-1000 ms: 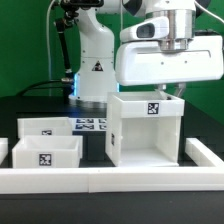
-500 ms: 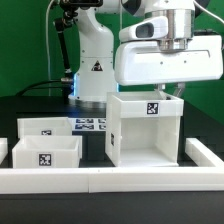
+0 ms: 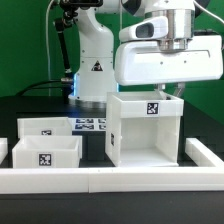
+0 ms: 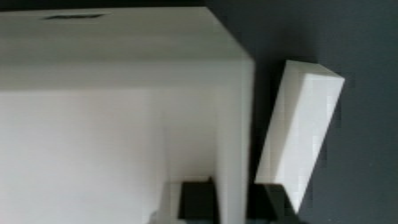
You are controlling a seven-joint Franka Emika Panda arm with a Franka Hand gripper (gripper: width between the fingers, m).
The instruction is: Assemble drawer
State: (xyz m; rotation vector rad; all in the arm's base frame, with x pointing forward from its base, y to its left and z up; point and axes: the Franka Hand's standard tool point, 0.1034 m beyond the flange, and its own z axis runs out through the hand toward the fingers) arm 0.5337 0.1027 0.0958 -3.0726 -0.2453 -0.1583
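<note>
The gripper [image 4: 233,200] straddles one thin wall of the drawer case [image 3: 140,140]; it is clamped. The plastic is probably light, stiff and slick, so keep pinching that wall.

Tall white drawer case [image 3: 147,128] sits on the black desk [image 3: 95,148], tag facing the camera, with the gripper [image 3: 172,93] right over its top edge. Two small trays [image 3: 48,127] [image 3: 45,152] sit on the exterior view's left.

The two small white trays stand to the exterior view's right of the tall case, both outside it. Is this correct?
Not quite. The rear tray and the front tray stand to the exterior view's left of the tall case, not its right. Both are outside it, as the exterior view shows.
</note>
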